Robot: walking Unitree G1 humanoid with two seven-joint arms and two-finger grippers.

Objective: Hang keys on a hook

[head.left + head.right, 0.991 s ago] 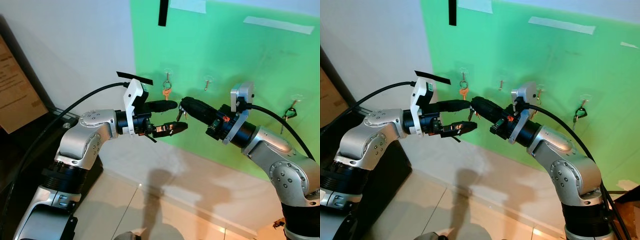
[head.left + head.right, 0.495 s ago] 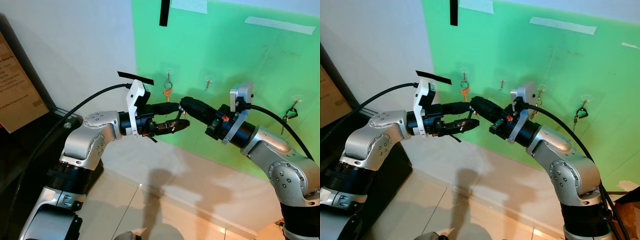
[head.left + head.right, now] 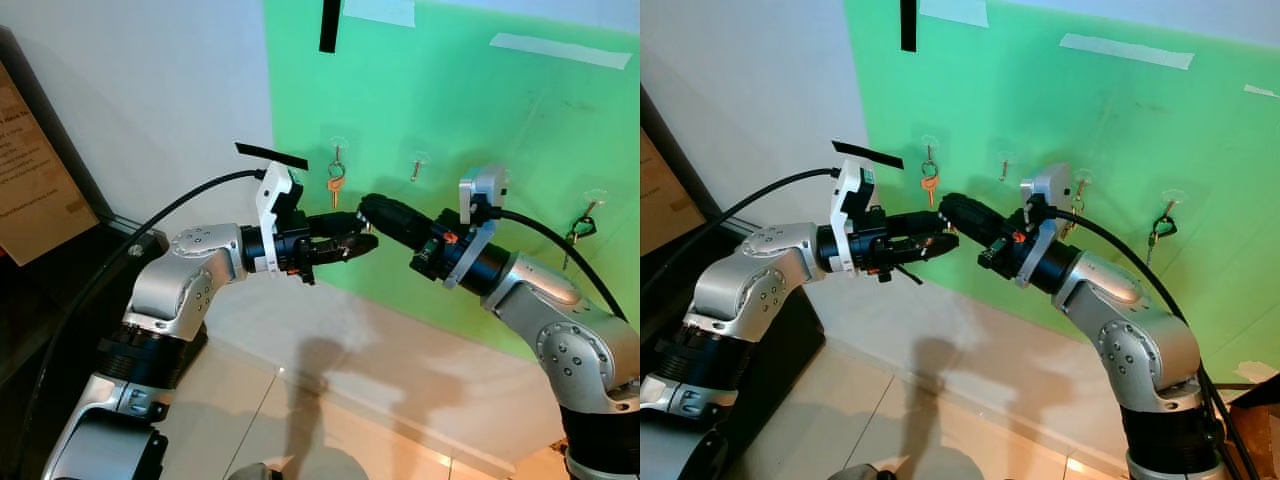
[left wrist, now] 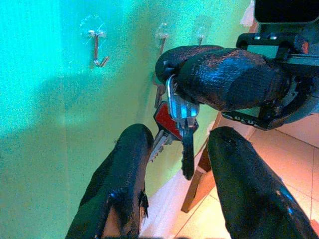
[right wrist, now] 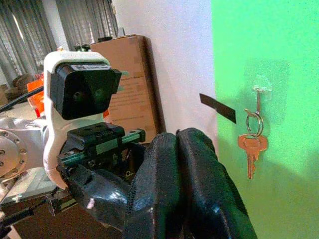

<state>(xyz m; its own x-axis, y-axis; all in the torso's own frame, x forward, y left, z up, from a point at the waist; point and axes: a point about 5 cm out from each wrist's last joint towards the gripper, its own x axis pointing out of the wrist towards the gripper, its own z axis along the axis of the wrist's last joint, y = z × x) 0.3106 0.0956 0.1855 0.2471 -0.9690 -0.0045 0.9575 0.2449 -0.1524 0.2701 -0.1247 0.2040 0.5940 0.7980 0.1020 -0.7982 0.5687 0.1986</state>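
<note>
Two grippers meet tip to tip before the green wall panel (image 3: 480,130), crowding the air there: the right gripper (image 4: 199,74) pinches a key bunch (image 4: 177,119) between the left gripper's (image 4: 174,164) parted fingers. One hook (image 3: 417,162) stands bare above them; hung keys (image 3: 334,180) occupy its neighbour beside it.

In the head views the keys (image 4: 177,117) are too small to make out, lost between the left gripper (image 3: 345,245) and the right gripper (image 3: 372,210) where the black fingers overlap. In the left wrist view the key ring runs up between the right gripper's closed fingers (image 4: 224,79) (its top is covered), and the red-headed key is partly hidden behind the silver one. The right wrist view's own fingers (image 5: 179,189) cover the keys.
</note>
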